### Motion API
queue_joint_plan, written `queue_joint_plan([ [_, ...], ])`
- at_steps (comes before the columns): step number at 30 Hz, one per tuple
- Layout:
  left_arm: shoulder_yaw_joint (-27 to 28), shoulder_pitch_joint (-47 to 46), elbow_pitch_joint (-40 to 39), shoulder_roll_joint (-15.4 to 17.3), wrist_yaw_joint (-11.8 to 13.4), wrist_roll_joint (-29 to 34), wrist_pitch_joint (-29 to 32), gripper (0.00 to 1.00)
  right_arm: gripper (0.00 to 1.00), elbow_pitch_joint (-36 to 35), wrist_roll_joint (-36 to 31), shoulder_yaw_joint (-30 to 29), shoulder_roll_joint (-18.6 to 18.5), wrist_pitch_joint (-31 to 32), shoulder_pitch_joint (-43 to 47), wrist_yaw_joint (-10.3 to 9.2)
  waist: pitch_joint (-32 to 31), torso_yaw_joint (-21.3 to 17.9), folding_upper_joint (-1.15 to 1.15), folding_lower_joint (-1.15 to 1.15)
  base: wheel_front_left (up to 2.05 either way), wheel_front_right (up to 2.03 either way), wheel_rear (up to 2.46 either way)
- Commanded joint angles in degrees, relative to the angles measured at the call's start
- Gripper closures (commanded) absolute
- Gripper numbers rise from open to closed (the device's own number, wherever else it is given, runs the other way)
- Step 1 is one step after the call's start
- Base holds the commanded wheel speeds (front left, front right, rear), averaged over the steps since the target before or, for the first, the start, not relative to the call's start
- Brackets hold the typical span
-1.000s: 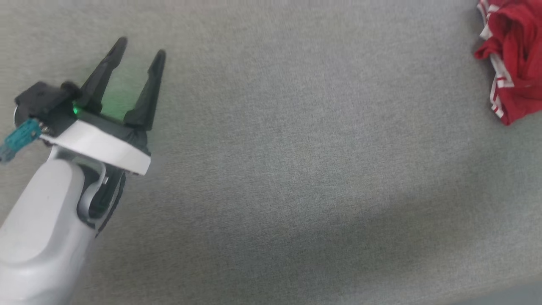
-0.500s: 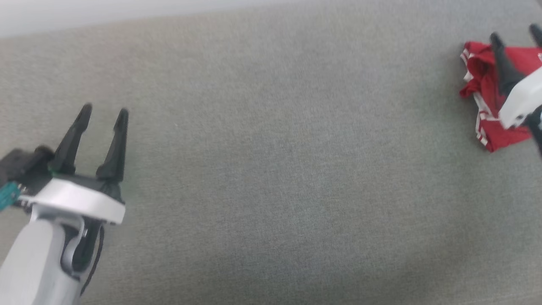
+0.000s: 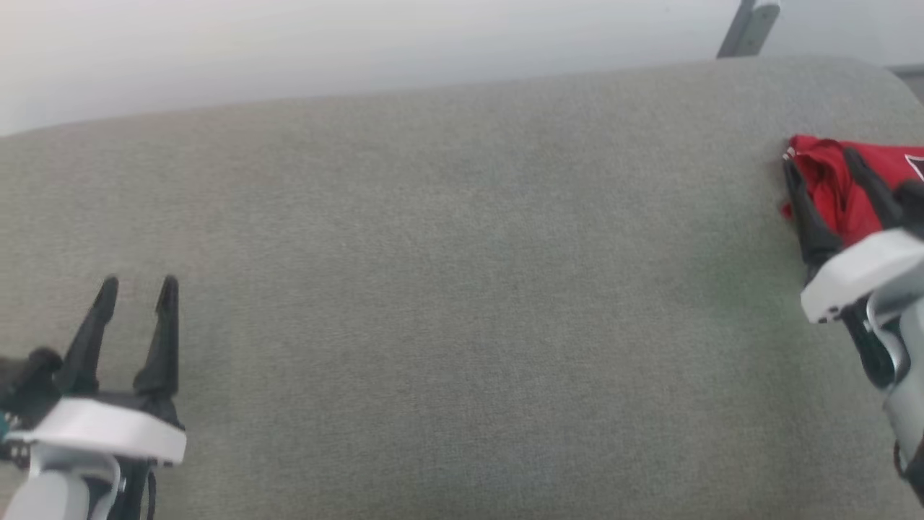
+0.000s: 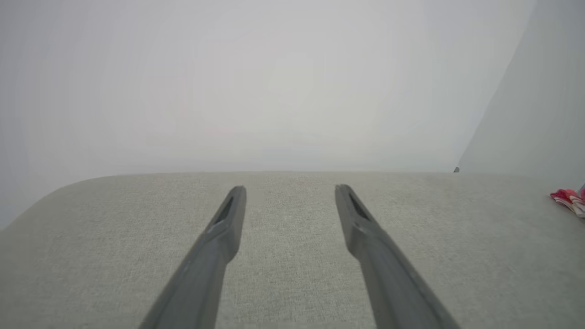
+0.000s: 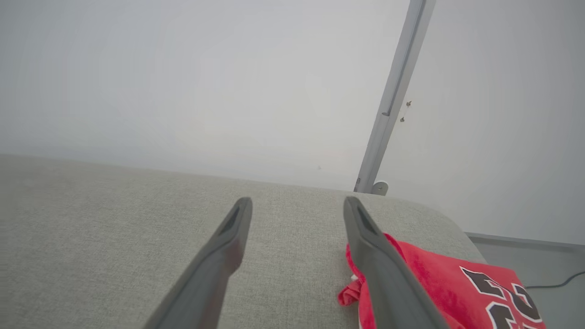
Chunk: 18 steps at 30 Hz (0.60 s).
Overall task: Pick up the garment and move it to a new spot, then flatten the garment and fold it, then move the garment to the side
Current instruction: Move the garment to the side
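**Q:** Where is the garment?

**A:** The garment (image 3: 830,180), a red jersey, lies crumpled at the far right of a wide grey fabric surface (image 3: 462,289), near its rounded back corner. In the right wrist view a dark number outlined in white shows on the cloth (image 5: 438,283).

**Q:** And the right gripper, how does it sit against it?

**A:** The right gripper (image 3: 821,159) reaches in from the lower right of the head view. Its two dark fingers are spread apart and nothing is between them. Seen from the head, both fingers overlap the jersey's left edge. In the right wrist view the gap between the fingers shows grey fabric and a bit of the jersey. There the jersey lies to the right, and its left edge pokes out on the inner side of the right-hand finger (image 5: 374,256). Whether that finger touches the cloth cannot be told.

**Q:** What about the left gripper?

**A:** The left gripper (image 3: 139,282) is at the lower left of the head view, well apart from the jersey. Its fingers are also spread and empty, above bare grey fabric. In the left wrist view the jersey is a small red patch (image 4: 566,199) at the far right edge.

**Q:** Anything else?

**A:** A pale wall stands behind the surface. A slim metal post (image 5: 388,105) rises beyond the corner nearest the jersey.
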Motion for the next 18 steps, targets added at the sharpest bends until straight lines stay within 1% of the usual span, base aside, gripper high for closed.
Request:
queue_joint_plan([
  [1, 1.0, 1.7, -0.4, -0.6, 0.1, 0.5, 0.0, 0.0, 0.0, -2.9, -1.5, -2.5, 1.0, -0.3, 3.0, -0.09, -1.2, 1.0, 0.0, 0.0, 0.0, 0.0, 0.0],
  [5, 2.8, 4.4, -0.9, -1.5, 0.1, 0.9, 0.0, 0.0, 0.0, -8.1, -4.7, -7.9, 3.7, -0.3, 9.7, -0.09, -2.3, 1.7, 0.0, 0.0, 0.0, 0.0, 0.0],
  [9, 4.1, 6.1, -1.3, -2.2, 0.1, 1.0, 0.0, 0.0, 0.0, -11.4, -6.8, -11.1, 6.4, -0.3, 14.6, -0.09, -2.9, 2.3, 0.0, 0.0, 0.0, 0.0, 0.0],
  [13, 5.3, 7.4, -1.6, -2.6, 0.1, 1.1, 0.0, 0.0, 0.0, -13.6, -8.2, -13.4, 8.4, -0.4, 18.1, -0.09, -3.3, 2.5, 0.0, 0.0, 0.0, 0.0, 0.0],
  [16, 5.6, 7.9, -1.8, -2.6, 0.1, 1.4, 0.0, 0.0, 0.0, -14.6, -8.9, -14.1, 8.8, -0.4, 19.3, -0.09, -3.5, 2.6, 0.0, 0.0, 0.0, 0.0, 0.0],
  [18, 6.4, 8.4, -2.0, -3.1, 0.1, 1.5, 0.0, 0.0, 0.0, -15.8, -9.2, -15.2, 10.0, -0.3, 20.9, -0.09, -3.7, 2.6, 0.0, 0.0, 0.0, 0.0, 0.0],
])
